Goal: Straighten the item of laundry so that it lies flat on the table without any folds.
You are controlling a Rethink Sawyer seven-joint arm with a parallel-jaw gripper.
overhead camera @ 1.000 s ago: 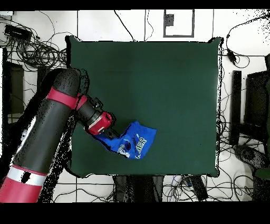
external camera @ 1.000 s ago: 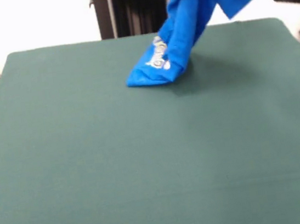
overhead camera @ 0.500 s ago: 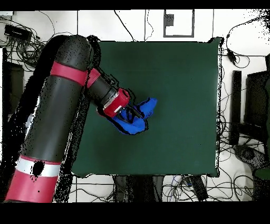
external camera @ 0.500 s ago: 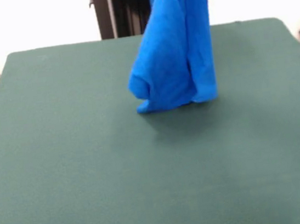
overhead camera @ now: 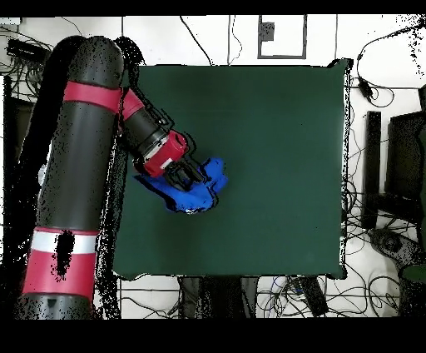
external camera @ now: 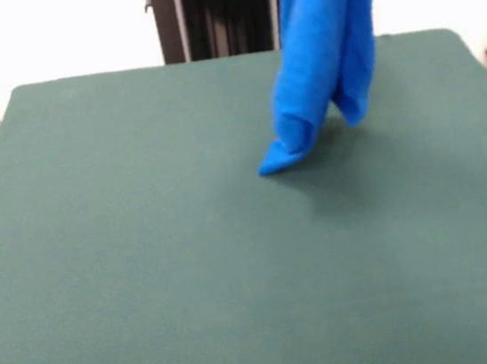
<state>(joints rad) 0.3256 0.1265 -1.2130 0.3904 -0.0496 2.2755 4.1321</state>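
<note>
The item of laundry [external camera: 325,54] is bright blue and hangs down from above the front view's top edge in long vertical folds. Only its lower tip touches the table [external camera: 145,249], right of centre towards the far side. No lettering or label shows. In the overhead view my gripper [overhead camera: 187,173] is at the end of the red and black arm, over the left part of the table [overhead camera: 274,125]. It is shut on the bunched laundry [overhead camera: 198,190], which hangs beneath it. The gripper itself is above the front view's top edge.
The black pedestal column [external camera: 212,14] stands behind the table's far edge. Cables [overhead camera: 50,75] lie on the floor round the table, and dark equipment [overhead camera: 408,166] stands to its right in the overhead view. The arm [overhead camera: 83,166] covers the table's left edge.
The laundry has been lifted off the table. Its printed end lay on the cloth a second ago; now only a tip touches. In the front view it has swung right and hangs narrower.
</note>
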